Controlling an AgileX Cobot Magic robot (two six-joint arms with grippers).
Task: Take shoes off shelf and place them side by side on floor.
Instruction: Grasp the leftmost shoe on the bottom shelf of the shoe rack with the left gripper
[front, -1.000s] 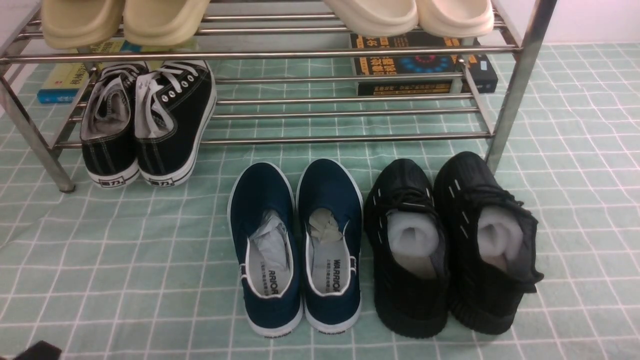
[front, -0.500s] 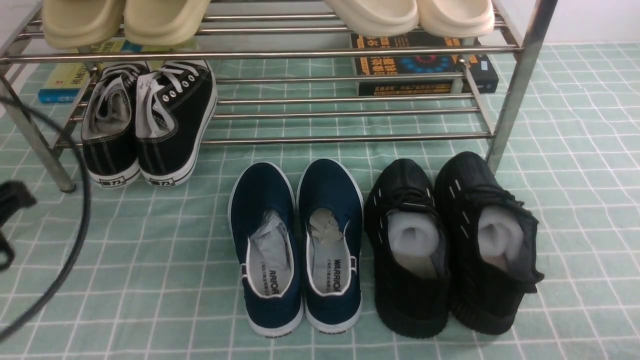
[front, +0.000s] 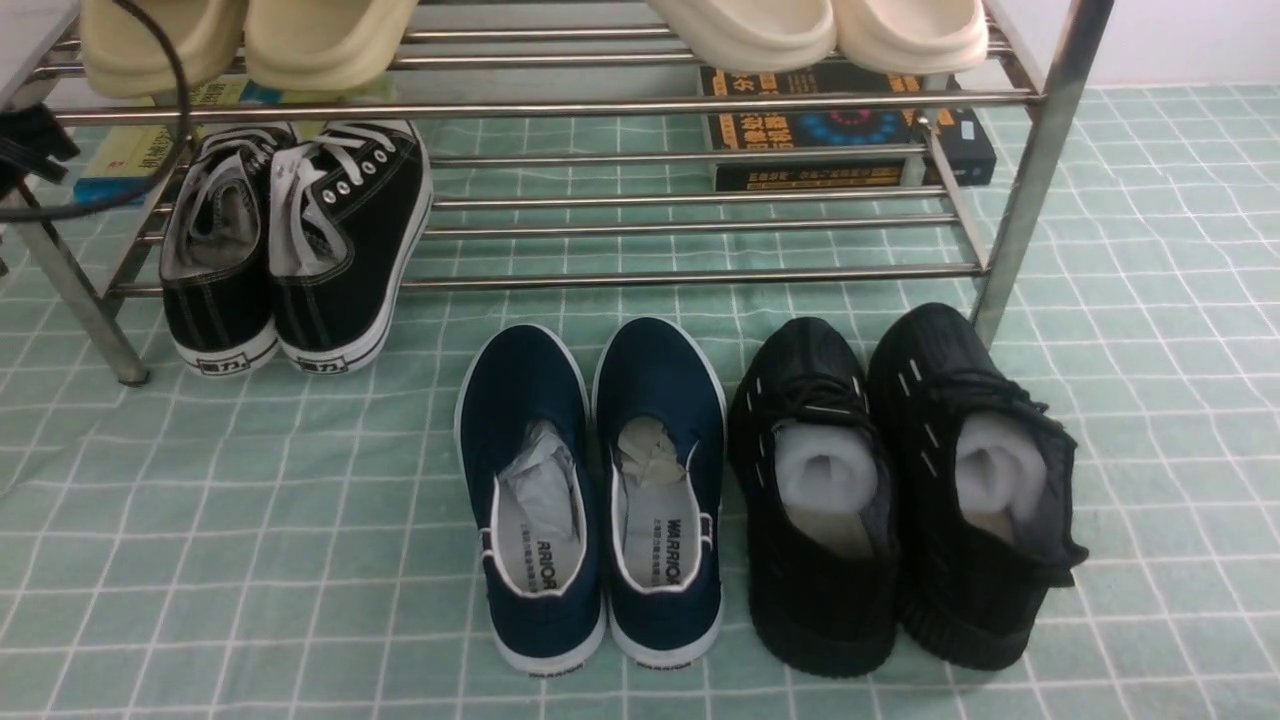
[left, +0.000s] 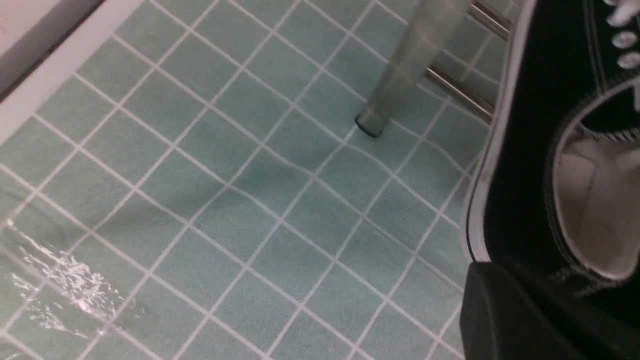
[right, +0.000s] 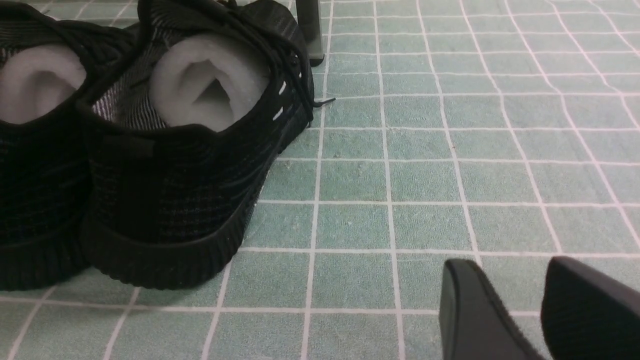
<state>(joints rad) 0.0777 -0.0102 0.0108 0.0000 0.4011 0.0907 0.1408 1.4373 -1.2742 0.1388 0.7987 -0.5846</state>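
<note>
Shoes (front: 295, 250) sitting heels-out on shelf (front: 700, 275), easing grab; left end effector (left: 505, 310) hovering beside heel, clenched empty; right end effector (right: 515, 280) released.

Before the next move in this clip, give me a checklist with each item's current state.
1. Black canvas lace-up sneakers on the lower tier of the chrome tube shoe rack: ok, both there, side by side.
2. Left end effector close to them: ok, beside one sneaker's heel.
3. Left end effector open for grasping: not ok, shut.
4. Bare mint-green gridded floor left of navy slip-on shoes: ok.
5. Right end effector free: ok, open, holding nothing.
</note>
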